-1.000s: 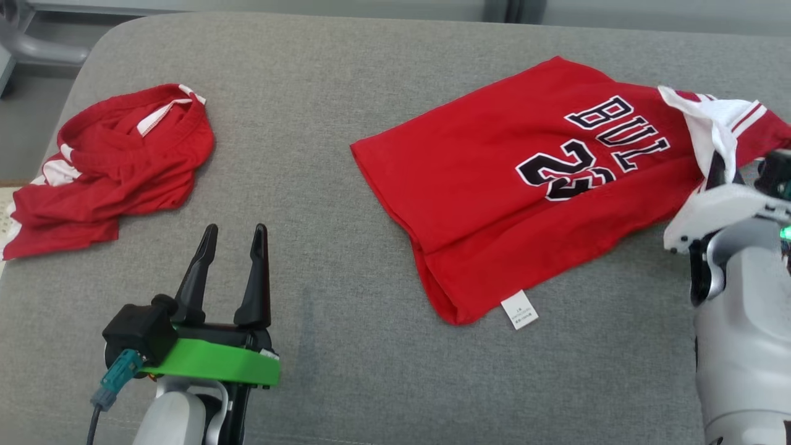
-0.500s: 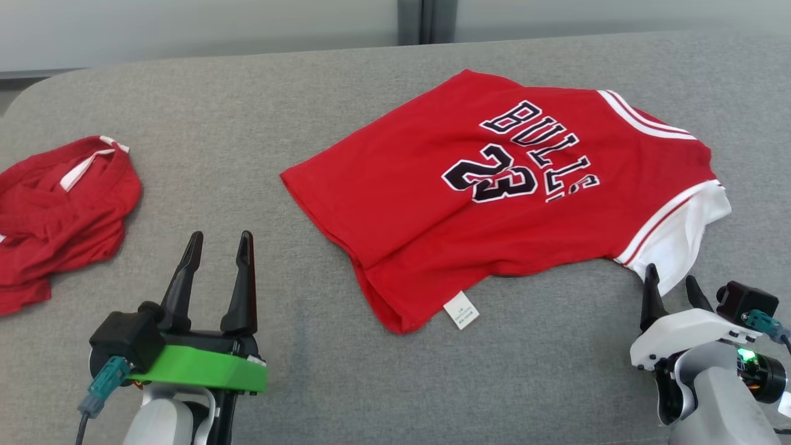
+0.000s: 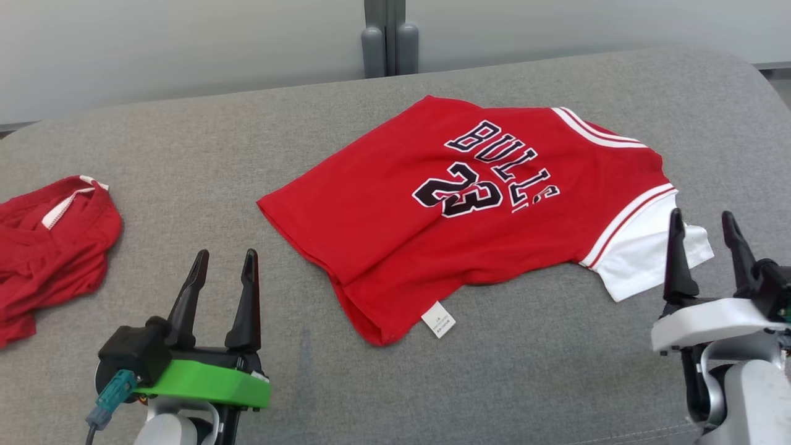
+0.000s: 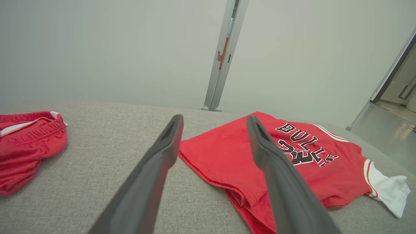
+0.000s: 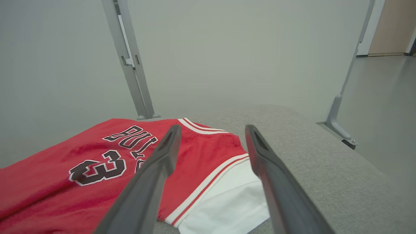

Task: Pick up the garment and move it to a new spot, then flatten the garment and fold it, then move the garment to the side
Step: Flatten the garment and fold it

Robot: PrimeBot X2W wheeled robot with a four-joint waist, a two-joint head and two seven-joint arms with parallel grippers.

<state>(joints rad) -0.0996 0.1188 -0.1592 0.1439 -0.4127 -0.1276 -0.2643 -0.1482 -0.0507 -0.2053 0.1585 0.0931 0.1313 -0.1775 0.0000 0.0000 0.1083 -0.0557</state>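
**Head view**
- Red jersey [image 3: 457,204]: spread print-up on the right half of the grey padded surface [image 3: 185,136], lying at a slant, hem toward the near edge, collar end toward the far right corner. Mostly flat, with a doubled-over lip along the hem and a care label [image 3: 438,319] sticking out there. Probably laid like this for flattening; not yet folded.
- White sleeve [image 3: 642,259]: poking out toward the right edge, just beside the right gripper.
- Left gripper [image 3: 225,254]: at the near edge, left of the hem, fingers wide, nothing held.
- Right gripper [image 3: 701,215]: at the near right corner, fingers wide, nothing held. Likely parked one on each side, ready to smooth the cloth.
- Second red garment [image 3: 49,241]: crumpled at the left edge, well apart from the jersey.

**Left wrist view**
- Left gripper [image 4: 214,118]: fingers spread and empty, aimed at the hem corner of the jersey [image 4: 214,156].
- Layered hem edge in plain sight, a likely place to pinch.
- Second red garment [image 4: 29,143] off by the left edge.

**Right wrist view**
- Right gripper [image 5: 213,128]: fingers spread and empty, framing the white sleeve [image 5: 224,201] and the striped armhole of the jersey [image 5: 42,182].
- Bare surface [image 5: 308,156] beyond, toward the right edge.

**Containers**
- None to list.
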